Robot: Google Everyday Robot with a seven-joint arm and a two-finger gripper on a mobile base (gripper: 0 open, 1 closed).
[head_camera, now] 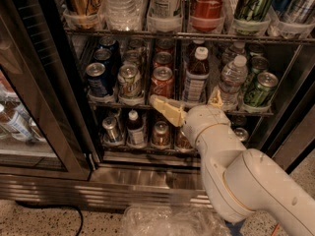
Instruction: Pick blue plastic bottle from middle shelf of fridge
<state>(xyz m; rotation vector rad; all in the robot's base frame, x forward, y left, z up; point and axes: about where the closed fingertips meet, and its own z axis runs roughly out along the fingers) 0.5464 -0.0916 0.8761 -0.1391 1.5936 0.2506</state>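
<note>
The fridge (74, 132) stands with its door open. Its middle shelf (123, 102) holds short cans and two small bottles. A dark plastic bottle (197, 75) with a white cap and pale label stands right of centre, next to a clear water bottle (231, 80). I cannot tell its colour for sure. My gripper (184, 101) is at the shelf's front edge, low in front of the dark bottle. It is open, with one cream finger (167, 110) to the bottle's lower left and the other (215, 97) to its right. It holds nothing.
Blue cans (99, 77), a green can (129, 81) and a red can (162, 80) fill the shelf's left. Tall cans including Coca-Cola (206, 4) stand above, small cans (161, 132) below. The dark door frame (29, 107) is at left. A clear plastic bag (167, 220) lies on the floor.
</note>
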